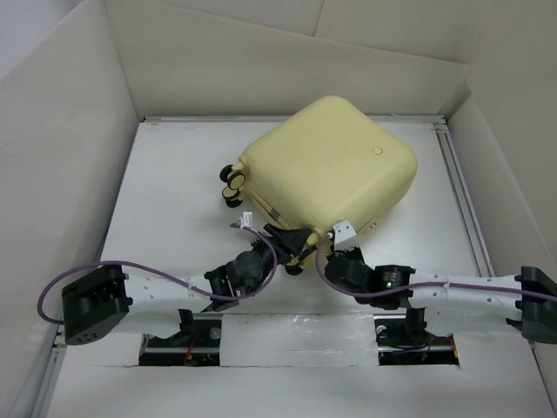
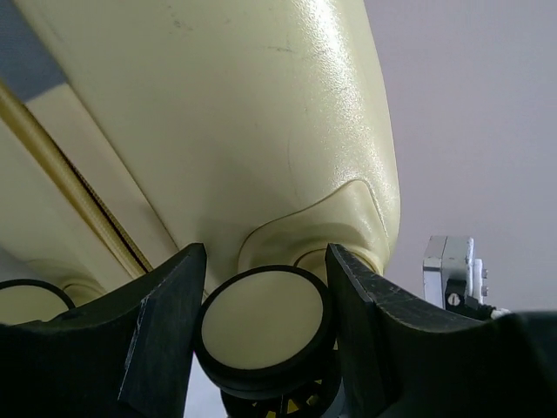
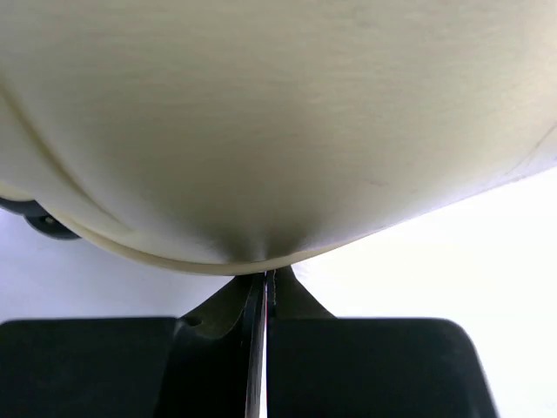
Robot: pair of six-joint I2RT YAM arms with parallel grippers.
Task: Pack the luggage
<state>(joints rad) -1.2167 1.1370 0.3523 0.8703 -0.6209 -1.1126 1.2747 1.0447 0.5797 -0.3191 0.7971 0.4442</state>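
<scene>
Looking down from the top, you see the closed luggage [image 1: 326, 170] lying flat on the worktop [image 1: 174, 200], toward 1 o'clock. Both grippers meet its 6 o'clock edge, the left gripper [image 1: 294, 246] beside the right gripper [image 1: 335, 237]. At your left wrist, the gripper is clamped on a caster wheel [image 2: 265, 318] under the yellow shell. At your right wrist, the fingers are pressed together, tips against the shell's underside.
</scene>
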